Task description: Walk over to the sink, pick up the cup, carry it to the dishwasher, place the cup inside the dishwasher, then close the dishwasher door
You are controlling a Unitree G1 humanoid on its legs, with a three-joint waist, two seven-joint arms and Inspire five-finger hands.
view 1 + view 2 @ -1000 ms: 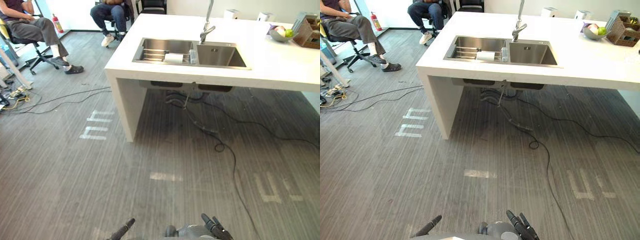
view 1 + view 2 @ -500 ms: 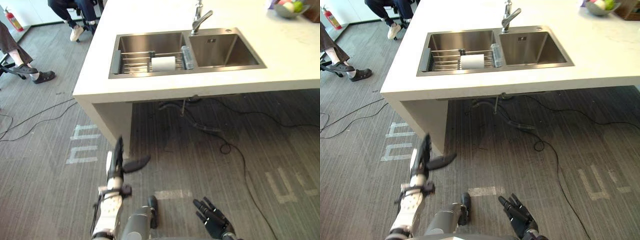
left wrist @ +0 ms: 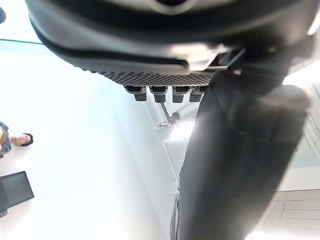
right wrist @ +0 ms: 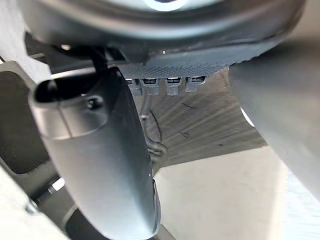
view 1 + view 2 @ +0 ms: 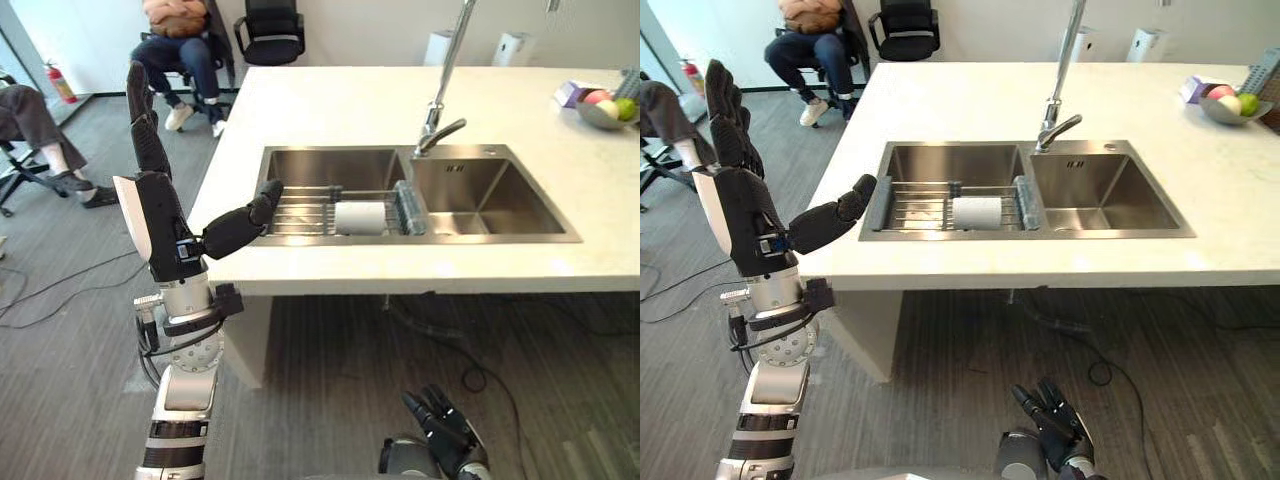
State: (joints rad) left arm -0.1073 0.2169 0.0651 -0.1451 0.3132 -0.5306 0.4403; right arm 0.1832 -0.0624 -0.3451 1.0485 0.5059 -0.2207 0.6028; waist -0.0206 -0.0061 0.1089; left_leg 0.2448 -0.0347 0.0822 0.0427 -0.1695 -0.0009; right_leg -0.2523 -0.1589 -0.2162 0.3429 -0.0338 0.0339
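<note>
Left eye view: left hand (image 5: 152, 218) raised off the worktop's (image 5: 330, 100) front-left corner, fingers straight, holding nothing; right hand (image 5: 447, 437) low, fingers relaxed, empty. Cup (image 5: 360, 217) lies on its side on the rack (image 5: 300, 212) across the sink's (image 5: 330, 165) left basin. Risks, we judge: cup rolling along the bars, the hand clipping the worktop edge. We cannot make out its mouth or the clear item (image 5: 408, 207) beside it.
</note>
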